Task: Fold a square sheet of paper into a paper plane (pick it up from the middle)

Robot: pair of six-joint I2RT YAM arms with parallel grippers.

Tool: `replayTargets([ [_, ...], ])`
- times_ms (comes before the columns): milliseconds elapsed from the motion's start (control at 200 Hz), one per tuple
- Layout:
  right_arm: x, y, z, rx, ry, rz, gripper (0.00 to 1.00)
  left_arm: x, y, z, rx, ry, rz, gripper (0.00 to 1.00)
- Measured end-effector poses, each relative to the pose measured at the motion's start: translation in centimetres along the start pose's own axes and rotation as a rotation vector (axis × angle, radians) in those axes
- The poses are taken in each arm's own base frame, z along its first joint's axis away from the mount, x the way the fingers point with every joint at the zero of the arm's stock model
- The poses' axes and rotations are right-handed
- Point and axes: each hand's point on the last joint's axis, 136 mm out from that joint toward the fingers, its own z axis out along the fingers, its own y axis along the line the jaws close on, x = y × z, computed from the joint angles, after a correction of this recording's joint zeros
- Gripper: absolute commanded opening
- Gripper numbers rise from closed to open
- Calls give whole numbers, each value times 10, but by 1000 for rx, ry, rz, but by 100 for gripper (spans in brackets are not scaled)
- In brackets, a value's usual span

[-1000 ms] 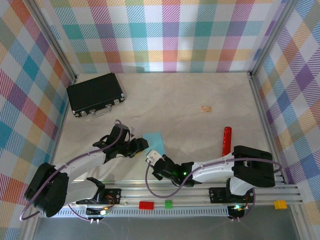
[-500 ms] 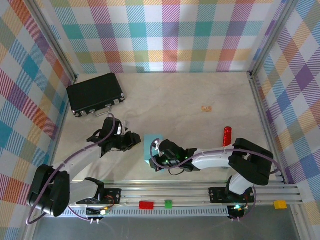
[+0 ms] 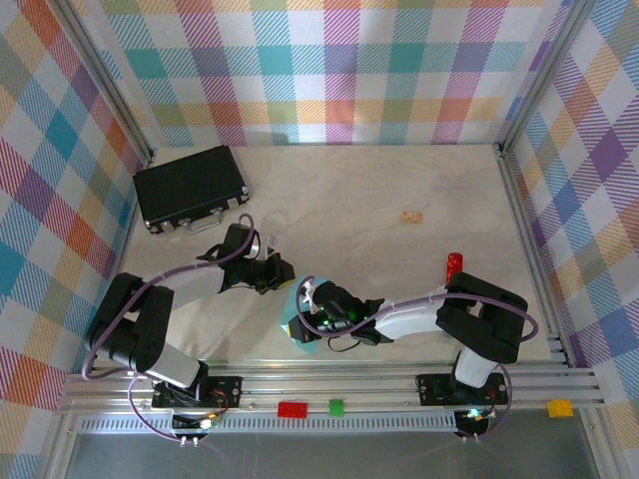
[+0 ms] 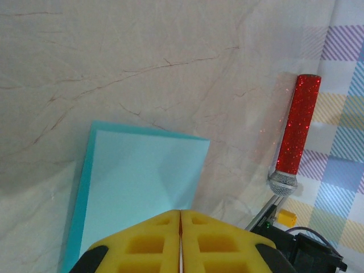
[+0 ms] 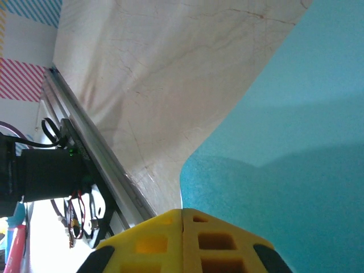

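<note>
hiding under closed jaws: much of square sheet of paper [image 3: 296, 329]

**Matt paper, mock marble, yellow plastic**

The paper [image 4: 142, 187] is thin, smooth and matt, pale turquoise with a deeper rim. Close up in the right wrist view, its surface shows a fine grain. The counter [image 4: 142, 57] looks like pale veined marble with a dull sheen, possibly a printed laminate. The left tool [image 4: 180, 219] and right tool [image 5: 182, 216] end in matt yellow moulded plastic. The red stick [image 4: 298, 125] sparkles with glitter and has a silvery mesh head. The case [image 3: 190, 188] is matt black with a shiny metal handle. The rail [image 3: 379, 384] is bare silvery metal.
</note>
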Motion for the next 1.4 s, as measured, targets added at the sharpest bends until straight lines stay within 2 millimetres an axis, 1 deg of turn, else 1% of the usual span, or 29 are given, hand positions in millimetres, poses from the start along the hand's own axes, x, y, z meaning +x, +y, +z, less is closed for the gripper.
replayTargets([
  [160, -2, 2, 0, -9, -8, 1, 0, 7, -1, 18, -7, 56, 31, 9],
  [300, -2, 2, 0, -9, -8, 10, 0, 11, 1, 34, -27, 102, 65, 8],
  [410, -2, 1, 0, -4, -11, 16, 0, 15, 16, 43, -74, 127, 66, 6],
  [485, -2, -6, -1, 10, -16, 26, 0, 18, 28, 47, -109, 143, 53, 6],
  [600, -1, -21, -3, 57, -11, 48, 0, 18, 28, 48, -104, 144, 70, 5],
  [715, -5, -37, -10, 99, -25, 73, 0, 18, 27, 49, -97, 144, 73, 4],
  [990, -16, -56, -22, 160, -55, 106, 0, 17, 27, 50, -83, 136, 79, 3],
  [1235, -12, -64, -23, 189, -36, 104, 0, 17, 27, 49, -77, 116, 71, 3],
  [1400, -11, -61, -22, 179, -26, 102, 0, 17, 28, 49, -76, 111, 66, 4],
])
